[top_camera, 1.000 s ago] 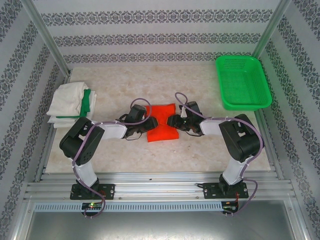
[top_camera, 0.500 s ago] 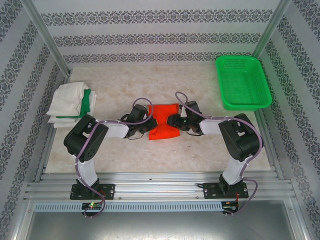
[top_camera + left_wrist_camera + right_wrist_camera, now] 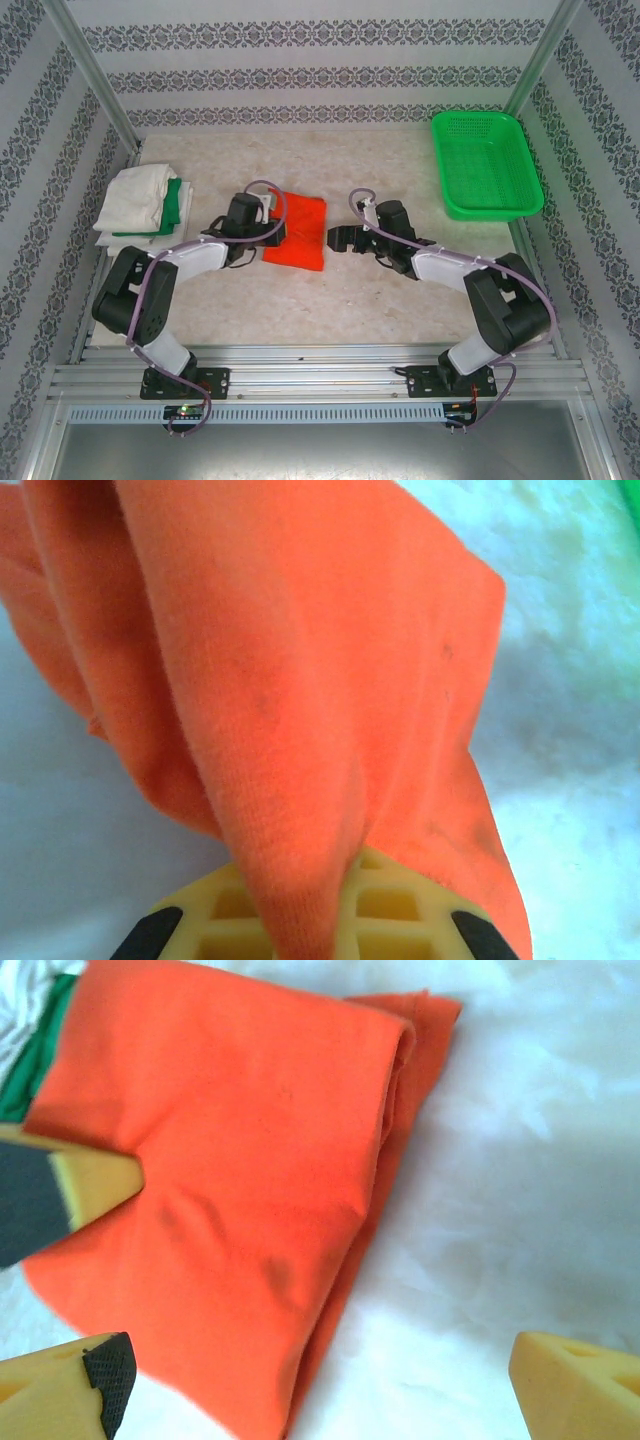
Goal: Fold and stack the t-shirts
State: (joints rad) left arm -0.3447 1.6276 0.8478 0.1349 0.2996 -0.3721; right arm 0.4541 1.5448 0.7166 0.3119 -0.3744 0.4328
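**Fig.** The folded orange-red t-shirt [image 3: 298, 232] is pinched at one edge by the left gripper [image 3: 268, 232], whose jaws are closed on the cloth. In the left wrist view the fabric is seen bunched betw. the yellow fingers [image 3: 400, 910]. The right gripper [image 3: 336, 239] is held wide open w/ nothing in it, just off the shirt's opposite edge. The shirt extends ahead of the left gripper, w/ its long axis lying approx. crosswise to the fingers. The stack of off-white and green t-shirts [image 3: 140, 200] lies behind and outboard of the left gripper, well apart. The left arm is judged nearer, so transfer to the stack is expected on that side.
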